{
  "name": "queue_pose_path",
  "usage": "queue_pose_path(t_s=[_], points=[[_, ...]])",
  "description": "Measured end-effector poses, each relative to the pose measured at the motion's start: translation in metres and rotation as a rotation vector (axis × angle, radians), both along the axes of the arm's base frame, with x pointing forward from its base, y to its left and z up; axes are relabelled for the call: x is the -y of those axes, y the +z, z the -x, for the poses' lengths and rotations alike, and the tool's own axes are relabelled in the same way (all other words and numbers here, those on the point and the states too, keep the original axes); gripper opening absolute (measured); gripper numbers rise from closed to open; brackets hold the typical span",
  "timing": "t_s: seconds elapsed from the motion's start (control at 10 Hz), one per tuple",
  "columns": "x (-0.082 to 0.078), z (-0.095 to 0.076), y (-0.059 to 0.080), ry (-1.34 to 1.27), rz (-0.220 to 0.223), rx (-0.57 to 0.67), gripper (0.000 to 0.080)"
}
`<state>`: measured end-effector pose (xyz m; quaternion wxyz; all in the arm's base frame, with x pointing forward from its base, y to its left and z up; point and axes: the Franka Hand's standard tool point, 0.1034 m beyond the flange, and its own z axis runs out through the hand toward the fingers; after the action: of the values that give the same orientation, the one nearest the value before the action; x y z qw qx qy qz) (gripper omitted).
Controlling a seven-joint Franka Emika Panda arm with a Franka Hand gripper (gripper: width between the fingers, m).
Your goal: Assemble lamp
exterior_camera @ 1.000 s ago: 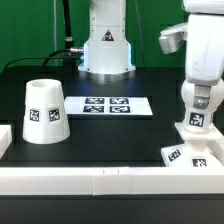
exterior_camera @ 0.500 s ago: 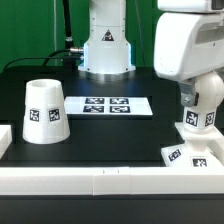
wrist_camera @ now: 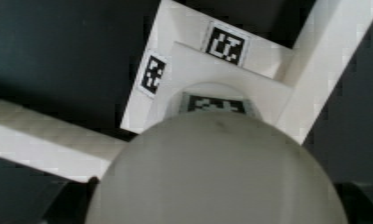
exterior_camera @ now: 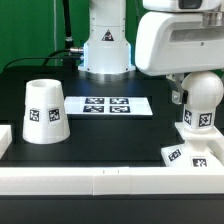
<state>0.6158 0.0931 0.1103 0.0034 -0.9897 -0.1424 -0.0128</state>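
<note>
The round-topped white bulb (exterior_camera: pixel 199 116) stands upright on the low sloped base (exterior_camera: pixel 187 153) at the exterior view's right. My gripper (exterior_camera: pixel 200 97) comes down over the bulb, with a dark finger (exterior_camera: pixel 181 96) at its side, and appears shut on it. In the wrist view the bulb's dome (wrist_camera: pixel 209 165) fills the space at my gripper (wrist_camera: pixel 204 205), with the tagged base (wrist_camera: pixel 186 62) beyond it. The cup-like shade (exterior_camera: pixel 44 111) stands mouth up at the exterior view's left, apart from the gripper.
The marker board (exterior_camera: pixel 110 105) lies flat mid-table between the shade and the base. A white rail (exterior_camera: pixel 100 181) runs along the front edge. The arm's own pedestal (exterior_camera: pixel 106 47) stands at the back, and its large white body (exterior_camera: pixel 180 40) hangs over the right side.
The arm's white body has swung toward the exterior view's left and now fills more of the upper right. The bulb and base stay in the same place.
</note>
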Motion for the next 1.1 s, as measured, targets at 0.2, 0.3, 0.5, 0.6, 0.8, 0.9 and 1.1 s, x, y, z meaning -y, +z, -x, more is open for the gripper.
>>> queue_pose_path(t_s=[0.2,0.3,0.5,0.6,0.8,0.9,1.1], points=[[0.0024,-0.0002,0.0001,-0.207,-0.019,-0.006,0.0576],[0.0024,-0.0003,0.0002,-0.251,-0.02,-0.006,0.0576],[0.0031,-0.0004,0.0002,-0.354,-0.023,-0.008,0.0576],[0.0036,-0.0003,0.0001,-0.452,-0.027,-0.011,0.0576],[0.0044,0.0001,0.0,-0.668,-0.047,-0.024,0.0576],[0.004,0.0005,0.0001,-0.788,-0.057,-0.033,0.0576],[-0.0003,0.0027,0.0,-1.011,-0.054,-0.046,0.0576]])
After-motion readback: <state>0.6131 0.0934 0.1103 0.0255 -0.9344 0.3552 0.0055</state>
